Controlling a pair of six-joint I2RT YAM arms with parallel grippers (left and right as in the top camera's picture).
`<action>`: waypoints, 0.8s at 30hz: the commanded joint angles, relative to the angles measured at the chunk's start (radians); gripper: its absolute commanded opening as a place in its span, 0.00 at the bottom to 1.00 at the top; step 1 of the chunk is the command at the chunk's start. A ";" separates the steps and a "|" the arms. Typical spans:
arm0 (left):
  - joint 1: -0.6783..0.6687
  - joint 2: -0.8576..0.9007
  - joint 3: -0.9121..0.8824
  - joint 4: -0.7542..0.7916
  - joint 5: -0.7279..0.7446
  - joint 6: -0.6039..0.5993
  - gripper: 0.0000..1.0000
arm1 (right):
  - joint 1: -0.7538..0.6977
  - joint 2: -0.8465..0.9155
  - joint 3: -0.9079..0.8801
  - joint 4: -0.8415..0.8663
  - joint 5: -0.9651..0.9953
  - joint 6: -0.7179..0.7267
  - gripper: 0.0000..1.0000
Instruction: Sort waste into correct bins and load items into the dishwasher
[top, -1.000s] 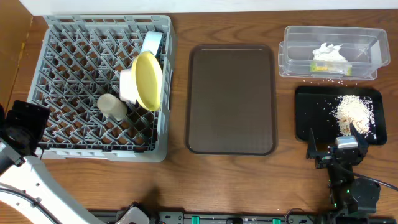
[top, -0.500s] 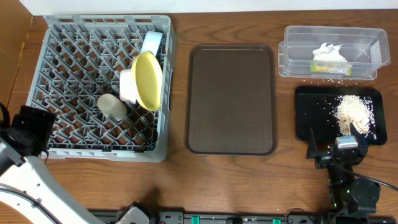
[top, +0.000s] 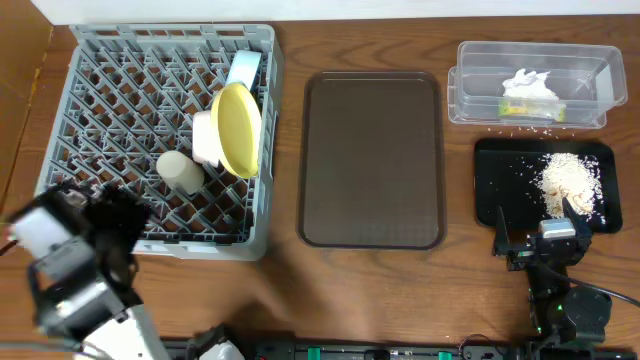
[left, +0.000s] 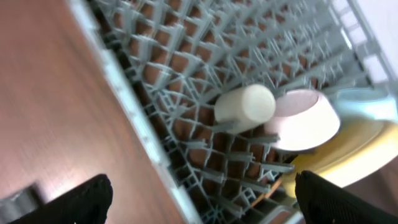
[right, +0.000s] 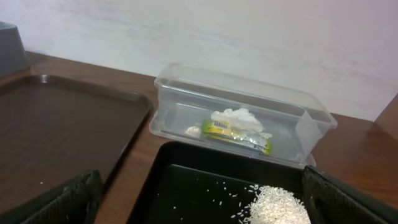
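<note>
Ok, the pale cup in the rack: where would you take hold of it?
Probably across its rounded side, coming straight down. The cup lies tipped over on the pegs of the rack, so no rim faces up, and the white bowl crowds one end; the grip should span its width, not its length.

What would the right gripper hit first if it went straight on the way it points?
Likely the clear tub behind the black tray; the right gripper would pass above the tray and the rice crumbs. Depth is unclear.
</note>
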 joint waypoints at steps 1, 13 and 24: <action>-0.089 -0.037 -0.152 0.114 0.038 0.076 0.95 | -0.015 -0.006 -0.002 -0.002 -0.011 0.000 0.99; -0.356 -0.238 -0.581 0.571 0.111 0.150 0.95 | -0.015 -0.006 -0.002 -0.002 -0.011 0.000 0.99; -0.496 -0.423 -0.890 0.871 0.111 0.195 0.95 | -0.015 -0.006 -0.002 -0.002 -0.011 0.000 0.99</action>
